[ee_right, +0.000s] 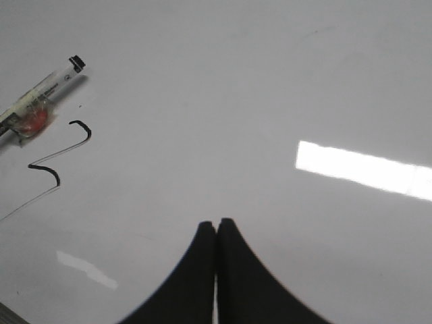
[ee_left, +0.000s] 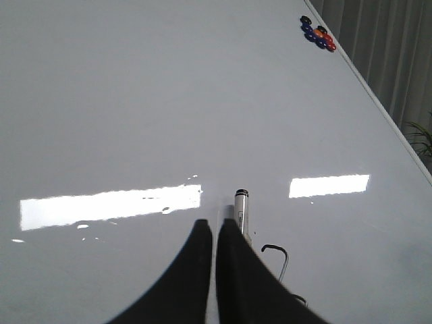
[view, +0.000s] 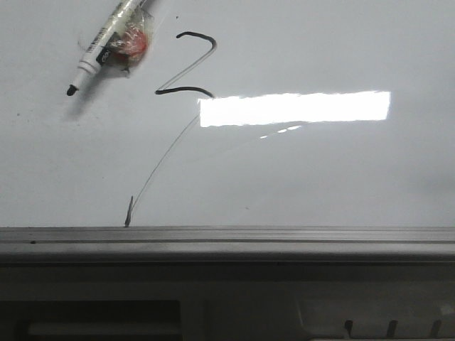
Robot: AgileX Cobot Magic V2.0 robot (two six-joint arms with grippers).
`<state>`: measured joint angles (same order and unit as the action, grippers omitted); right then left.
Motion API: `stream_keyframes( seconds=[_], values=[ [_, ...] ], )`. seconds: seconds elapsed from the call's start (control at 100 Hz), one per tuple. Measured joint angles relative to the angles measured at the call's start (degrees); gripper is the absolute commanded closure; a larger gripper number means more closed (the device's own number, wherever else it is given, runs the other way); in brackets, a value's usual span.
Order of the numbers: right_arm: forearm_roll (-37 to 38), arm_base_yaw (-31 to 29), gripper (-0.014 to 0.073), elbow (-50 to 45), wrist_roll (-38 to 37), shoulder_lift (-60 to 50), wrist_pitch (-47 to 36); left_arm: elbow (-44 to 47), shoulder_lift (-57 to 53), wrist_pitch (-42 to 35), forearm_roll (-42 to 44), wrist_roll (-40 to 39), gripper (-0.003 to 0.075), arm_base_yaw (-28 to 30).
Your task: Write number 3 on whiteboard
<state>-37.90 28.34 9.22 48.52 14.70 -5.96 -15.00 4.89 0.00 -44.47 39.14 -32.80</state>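
Whiteboard: a glossy pale panel that filled every view, with a ridged grey rail along its near edge in the front view.
Number 3: a thick black zigzag lay upper left of centre — a thin faint tail curved down from it to the rail.
Marker: lay slanted just left of the figure, tip apart from the stroke; let go and resting on the board.
Left gripper: jaws nearly together with the marker barrel alongside them; they were not clamping it.
Right gripper: jaws closed on nothing, held well apart from the figure — probably idle.
Magnets: clustered at a far corner.
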Motion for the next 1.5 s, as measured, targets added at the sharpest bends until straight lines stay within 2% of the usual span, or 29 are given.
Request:
stream_keyframes(
  seconds=[0.5,0.62,0.74,0.83,0.93,1.1,1.19,1.34,1.5],
  values=[
    [-0.1,0.0,0.0656,0.0,0.0,0.0,-0.2,0.2,0.0,0.0,1.6,0.6,0.0741,0.0],
    [-0.1,0.0,0.0656,0.0,0.0,0.0,-0.2,1.5,0.0,-0.7,7.3,1.0,0.0741,0.1],
    [-0.2,0.0,0.0656,-0.1,0.0,0.0,-0.3,4.9,-0.1,1.3,20.2,0.4,0.0741,2.1],
    [-0.2,0.0,0.0656,-0.1,0.0,0.0,-0.3,8.2,-0.1,4.2,28.0,-5.4,0.0741,5.8],
    [-0.2,0.0,0.0656,-0.1,0.0,0.0,-0.4,11.5,-0.7,6.5,35.0,-17.7,0.0741,11.0],
    [-0.2,0.0,0.0656,-0.1,0.0,0.0,-0.4,15.0,-4.4,9.5,38.2,-30.9,0.0741,17.9],
    [-0.2,0.0,0.0656,-0.1,0.0,0.0,-0.4,15.0,-5.1,11.3,38.2,-33.5,0.0741,19.7],
    [-0.2,0.0,0.0656,-0.1,0.0,0.0,-0.4,15.0,-5.1,18.9,38.1,-34.4,0.0741,20.9],
    [-0.2,0.0,0.0656,-0.1,0.0,0.0,-0.4,15.0,-5.1,19.2,38.0,-34.5,0.0741,21.1]
  ],
)
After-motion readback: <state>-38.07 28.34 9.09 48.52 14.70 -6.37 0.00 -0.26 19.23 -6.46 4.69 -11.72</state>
